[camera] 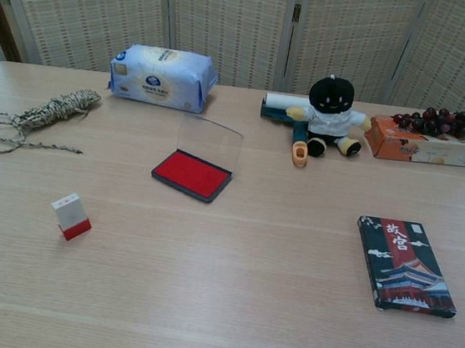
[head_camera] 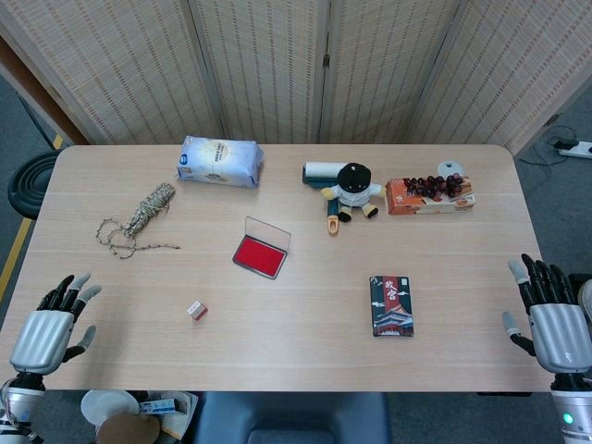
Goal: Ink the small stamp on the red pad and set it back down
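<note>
Resting apart at table (head_camera: 277,314) edge: left hand (head_camera: 51,324) and right hand (head_camera: 550,310), fingers spread, holding nothing. Small stamp (head_camera: 197,310) at 7 o'clock from red pad (head_camera: 260,254), lid raised.

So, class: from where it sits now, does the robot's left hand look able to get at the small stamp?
Probably yes. The left hand is open at the table's near left edge, and only bare tabletop lies between it and the small stamp. The rope and red pad sit farther back, out of the way.
</note>
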Tool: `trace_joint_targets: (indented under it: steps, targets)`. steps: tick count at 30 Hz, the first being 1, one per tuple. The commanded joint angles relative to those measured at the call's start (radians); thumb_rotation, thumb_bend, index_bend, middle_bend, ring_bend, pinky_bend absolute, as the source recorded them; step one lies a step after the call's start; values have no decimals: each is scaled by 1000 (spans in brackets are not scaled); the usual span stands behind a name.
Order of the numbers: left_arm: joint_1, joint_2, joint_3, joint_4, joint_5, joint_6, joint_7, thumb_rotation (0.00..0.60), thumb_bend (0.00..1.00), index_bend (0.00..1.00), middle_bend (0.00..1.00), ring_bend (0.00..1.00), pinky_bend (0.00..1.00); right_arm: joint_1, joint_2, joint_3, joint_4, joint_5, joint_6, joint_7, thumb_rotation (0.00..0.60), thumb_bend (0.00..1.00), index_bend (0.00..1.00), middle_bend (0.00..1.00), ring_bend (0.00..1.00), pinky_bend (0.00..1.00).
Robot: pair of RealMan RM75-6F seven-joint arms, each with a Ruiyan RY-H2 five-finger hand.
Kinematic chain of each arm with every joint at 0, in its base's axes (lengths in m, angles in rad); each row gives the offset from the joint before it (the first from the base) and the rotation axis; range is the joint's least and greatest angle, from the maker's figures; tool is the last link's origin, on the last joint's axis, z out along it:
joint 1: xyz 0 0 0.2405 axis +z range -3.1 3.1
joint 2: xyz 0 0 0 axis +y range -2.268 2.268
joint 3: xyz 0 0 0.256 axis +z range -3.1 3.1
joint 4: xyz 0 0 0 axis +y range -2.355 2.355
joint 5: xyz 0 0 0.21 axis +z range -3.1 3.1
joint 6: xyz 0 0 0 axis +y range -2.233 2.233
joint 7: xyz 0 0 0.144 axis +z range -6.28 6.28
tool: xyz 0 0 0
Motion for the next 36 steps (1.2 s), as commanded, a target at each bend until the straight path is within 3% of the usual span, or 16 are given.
trace_joint_targets:
  steps: [1,8,13,17,23,29,36]
  targets:
    - [0,-1,-2,-1,-2,2,2,600,377,182,26,31,182,4,3,-4,-2,-9,-5,12,600,374,20,0,0,0]
    - [-21,36,-14,-23,-12,-26,-18,600,377,182,26,30,182,18,10,4,3,17,-41,46,600,373,20,0,0,0]
    - [-109,112,-22,10,106,-66,-272,600,377,214,26,29,182,35,29,18,14,38,-69,79,600,371,20,0,0,0]
    - [-152,94,-23,101,113,-118,-304,600,377,233,26,23,181,56,60,20,-3,30,-101,108,600,371,20,0,0,0]
    - [-239,99,26,171,197,-238,-287,600,377,231,26,23,182,83,86,39,-25,55,-134,98,600,371,20,0,0,0]
    - [-325,73,85,359,309,-242,-561,600,377,207,26,15,182,112,51,61,-41,130,-179,22,600,371,20,0,0,0]
    - [-411,23,136,513,414,-216,-659,600,377,201,26,13,182,136,24,84,-37,191,-207,-14,600,371,20,0,0,0]
